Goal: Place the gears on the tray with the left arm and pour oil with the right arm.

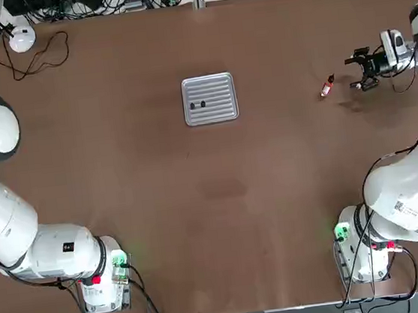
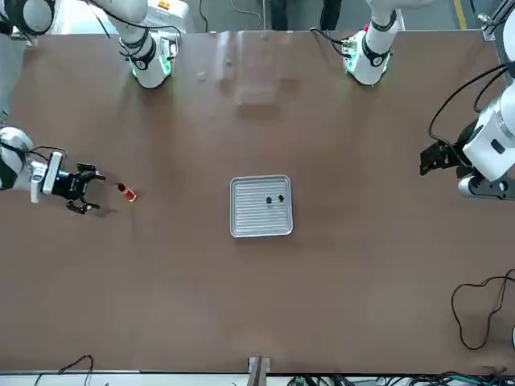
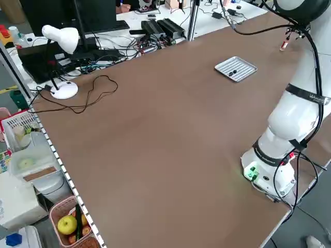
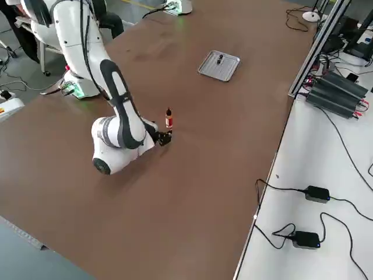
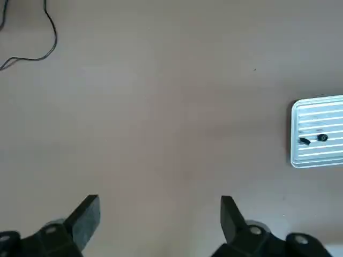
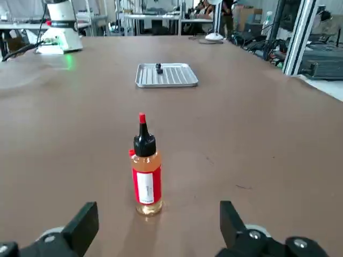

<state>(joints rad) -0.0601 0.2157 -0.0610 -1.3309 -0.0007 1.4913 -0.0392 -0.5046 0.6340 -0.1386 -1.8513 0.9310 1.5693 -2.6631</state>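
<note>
The silvery ribbed tray (image 1: 221, 95) lies at the middle of the table with two dark gears (image 1: 198, 105) on it, also seen from the front (image 2: 275, 199). The oil bottle (image 1: 327, 87) stands upright on the table to the right of the tray, with a red band and a dark cap. My right gripper (image 1: 358, 71) is open just right of the bottle, which stands free ahead of its fingers (image 6: 146, 171). My left gripper (image 5: 161, 214) is open high above bare table at the far left, with the tray (image 5: 321, 155) off to one side.
A white desk lamp (image 1: 20, 38) and a looped black cable (image 1: 39, 59) lie at the back left corner. The arm bases (image 1: 106, 278) (image 1: 363, 248) stand at the near edge. Brown tabletop stretches between the tray and the bases.
</note>
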